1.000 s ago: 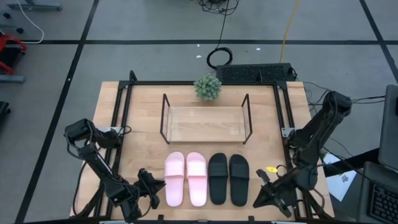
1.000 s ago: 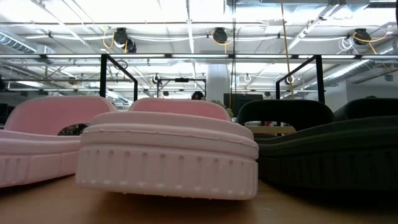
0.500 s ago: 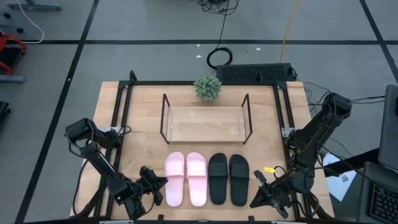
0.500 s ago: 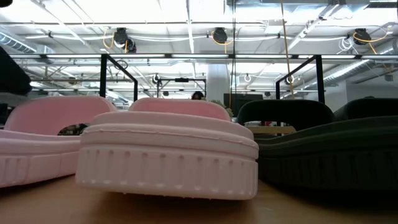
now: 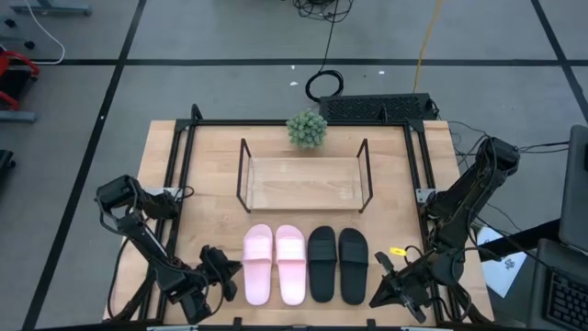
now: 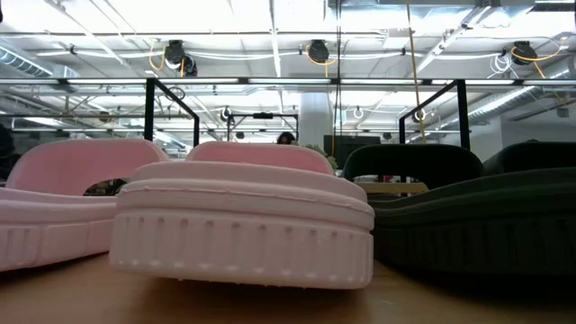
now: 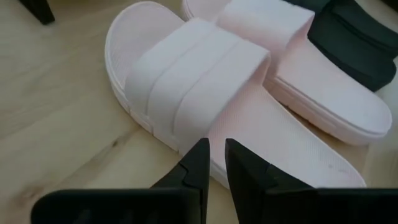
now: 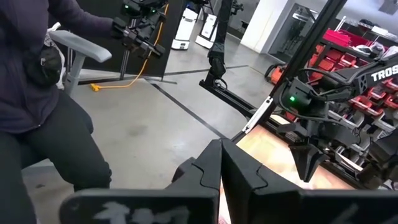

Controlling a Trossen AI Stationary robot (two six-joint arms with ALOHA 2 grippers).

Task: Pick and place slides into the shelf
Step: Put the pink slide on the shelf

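Observation:
Two light pink slides [image 5: 258,264] [image 5: 291,264] and two black slides [image 5: 322,264] [image 5: 353,265] lie side by side, soles down, on the table's near half. The shelf [image 5: 303,182] stands behind them with a bare board. My left gripper [image 5: 228,276] is just left of the left pink slide. In the left wrist view its fingers [image 7: 216,155] stand a narrow gap apart over that slide's outer edge [image 7: 186,146], below the strap. I cannot tell whether they touch it. My right gripper [image 5: 378,296] is shut and empty near the front right, beside the right black slide.
A small green plant [image 5: 307,129] stands behind the shelf. A black frame [image 5: 175,184] runs along the table's sides. A person [image 8: 43,93] sits beyond the table in the right wrist view. In the low view the slides [image 6: 243,220] fill the foreground.
My left gripper has shifted beside the left pink slide, first toward it and then back a little, and has tipped its fingers further down. The slides have not moved.

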